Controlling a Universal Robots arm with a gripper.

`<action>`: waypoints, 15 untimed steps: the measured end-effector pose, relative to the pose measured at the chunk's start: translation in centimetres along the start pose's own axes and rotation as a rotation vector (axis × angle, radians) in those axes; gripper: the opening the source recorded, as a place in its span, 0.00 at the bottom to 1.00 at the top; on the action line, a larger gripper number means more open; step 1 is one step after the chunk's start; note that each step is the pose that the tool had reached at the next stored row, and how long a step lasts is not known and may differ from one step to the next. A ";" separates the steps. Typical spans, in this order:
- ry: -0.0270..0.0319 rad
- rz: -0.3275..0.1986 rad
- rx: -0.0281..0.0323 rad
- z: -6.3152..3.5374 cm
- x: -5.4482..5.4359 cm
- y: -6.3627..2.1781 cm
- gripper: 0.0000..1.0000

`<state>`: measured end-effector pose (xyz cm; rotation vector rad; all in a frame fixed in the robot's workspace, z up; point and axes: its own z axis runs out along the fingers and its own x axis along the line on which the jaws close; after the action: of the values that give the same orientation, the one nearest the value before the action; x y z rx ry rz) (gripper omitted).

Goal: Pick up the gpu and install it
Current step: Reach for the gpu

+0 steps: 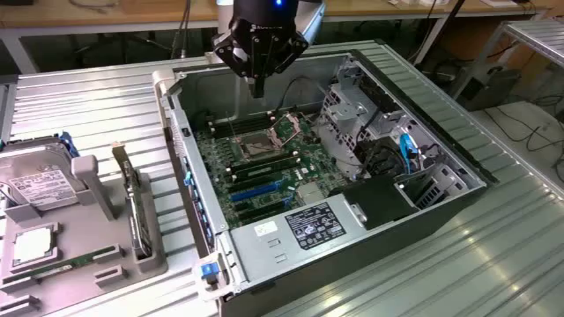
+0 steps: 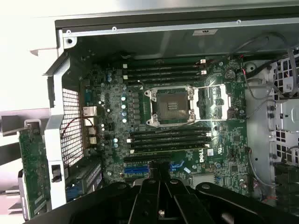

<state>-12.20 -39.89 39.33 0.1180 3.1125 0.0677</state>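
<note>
The gpu (image 1: 134, 210) stands on edge in a grey holder (image 1: 88, 257) at the exterior view's left, its silver bracket (image 1: 117, 157) at the far end. In the wrist view the gpu (image 2: 32, 175) shows as a card beside the case's outer wall. My gripper (image 1: 256, 87) hangs above the far end of the open computer case (image 1: 458, 198), fingers shut and pointing down with nothing between them. It is well apart from the gpu. In the wrist view the gripper (image 2: 158, 171) sits over the motherboard (image 2: 107, 116), near the blue slots (image 2: 136, 169).
The grey holder also carries a silver hard drive (image 1: 37, 188) with a white label, a green RAM stick (image 1: 63, 267) and a square chip (image 1: 31, 246). Inside the case are the CPU socket (image 1: 261, 144), a power supply (image 1: 308, 228) and a drive cage (image 1: 352, 109). Slatted metal table (image 1: 458, 264) all around.
</note>
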 end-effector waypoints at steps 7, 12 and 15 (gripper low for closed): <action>0.0000 0.000 0.0000 0.00 0.0 0.00 0.11; -0.0003 0.000 0.0000 -0.05 0.9 -0.59 0.11; -0.0004 0.000 -0.0001 -0.11 1.9 -1.42 0.11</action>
<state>-14.23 -41.17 39.33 0.1180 3.1121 0.0678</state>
